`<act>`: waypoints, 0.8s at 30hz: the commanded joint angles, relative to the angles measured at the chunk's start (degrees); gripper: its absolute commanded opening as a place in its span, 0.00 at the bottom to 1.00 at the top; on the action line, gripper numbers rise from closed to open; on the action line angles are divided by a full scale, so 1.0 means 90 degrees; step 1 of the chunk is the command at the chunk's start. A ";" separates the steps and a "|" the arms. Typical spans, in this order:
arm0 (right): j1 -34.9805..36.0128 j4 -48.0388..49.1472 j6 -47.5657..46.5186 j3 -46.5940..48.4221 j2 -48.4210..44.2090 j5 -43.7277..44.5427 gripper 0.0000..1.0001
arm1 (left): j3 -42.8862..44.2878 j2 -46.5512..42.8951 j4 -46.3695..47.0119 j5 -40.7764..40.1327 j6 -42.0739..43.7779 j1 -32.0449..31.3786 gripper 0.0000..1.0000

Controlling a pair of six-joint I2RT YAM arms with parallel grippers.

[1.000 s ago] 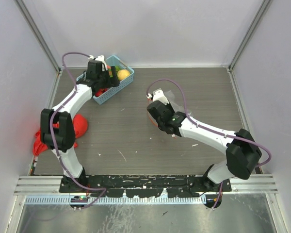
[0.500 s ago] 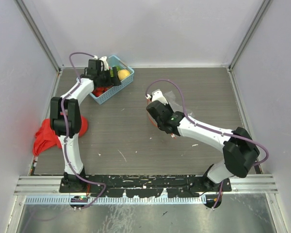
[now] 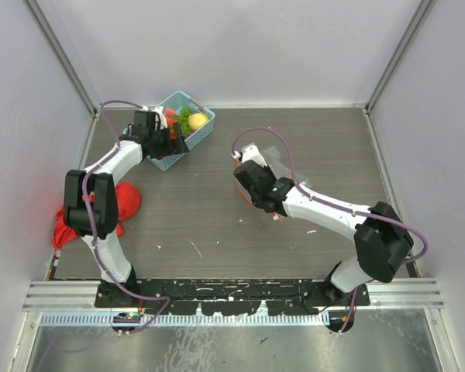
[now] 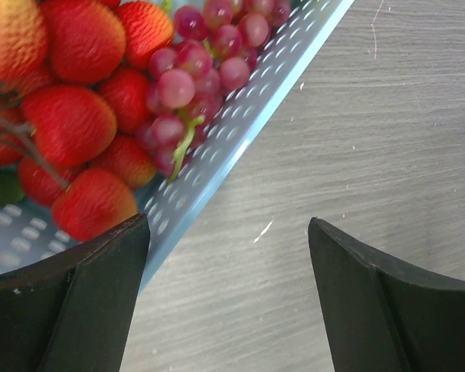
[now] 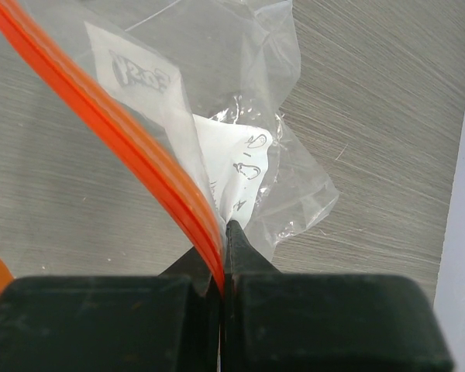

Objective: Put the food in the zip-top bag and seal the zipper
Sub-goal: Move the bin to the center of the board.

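Right fingers [image 5: 310, 325] pinch the zipper [image 5: 139, 147]; left fingers [image 4: 77, 310] spread at the basket [image 4: 248, 124].
Right fingers clenched on the orange zipper, the crumpled bag [image 5: 240, 62] mid-surface [image 4: 387, 116]; left fingers released, holding nothing, one each side of the basket's rim at the far-left corner; strawberries [image 4: 70, 124], grapes [image 4: 194, 77] and a lemon [image 3: 198, 120] lie in the basket.

Clear, wrinkled, glossy plastic of the zip-top bag [image 5: 248, 70]; smooth perforated plastic of the basket [image 4: 248, 124]; matt wood-grain worktop [image 4: 387, 139]; seemingly soft cloth, the red heap [image 3: 130, 203].
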 commanded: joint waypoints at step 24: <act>-0.0025 0.0323 -0.0031 0.0193 -0.0144 -0.0088 0.01 | -0.2450 -0.2390 -0.0259 -0.1285 -0.2144 -0.0095 0.81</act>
